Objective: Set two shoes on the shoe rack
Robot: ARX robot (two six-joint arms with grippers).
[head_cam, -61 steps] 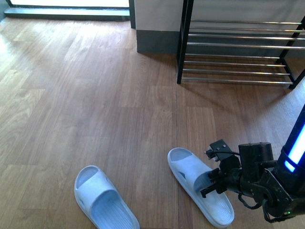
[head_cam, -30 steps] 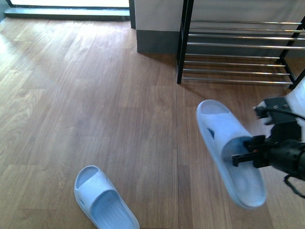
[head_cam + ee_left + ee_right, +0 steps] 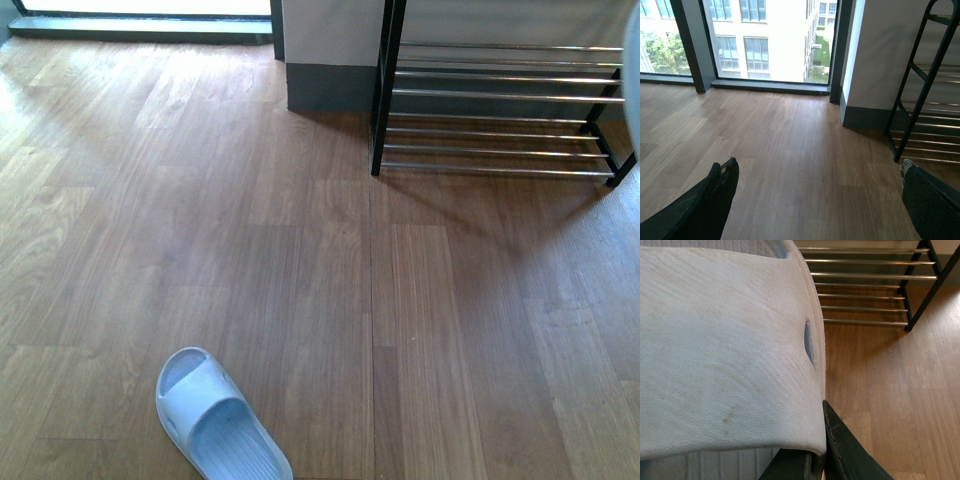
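The pale bluish-white foam slide sandal (image 3: 725, 340) in my right tool (image 3: 816, 460) is off the ground. A second ago it lay on the brown wood-plank floor (image 3: 250, 250) at the lower right of the front view, with my arm over it. Half a second ago it was swinging up at the right side. Now that spot is bare boards, and arm and sandal have both left the frame, except perhaps for a pale blur at the upper right edge that I cannot identify. I judge the pick done and the carry under way for the first of the pair; nothing rests on the rack yet.

The right wrist view supplies what the front view lacks. The sandal's textured strap fills its upper left and centre, with a small slot-shaped vent in its side. At the bottom edge my dark fingers (image 3: 846, 452) are closed on the sandal's rim. Beyond it, in the upper right, stands the tall shoe rack (image 3: 865, 290) of chrome bars and black metal frame, bare on every bar that shows.

Only the front view shows the matching second sandal (image 3: 215, 420), lying on the boards at the lower left, well apart from the rack at the upper right.

The left wrist view shows my left tool (image 3: 817, 167) spread wide and holding nothing. Beyond it are only floor, a tall window (image 3: 765, 40) and the rack's side frame at the right edge.
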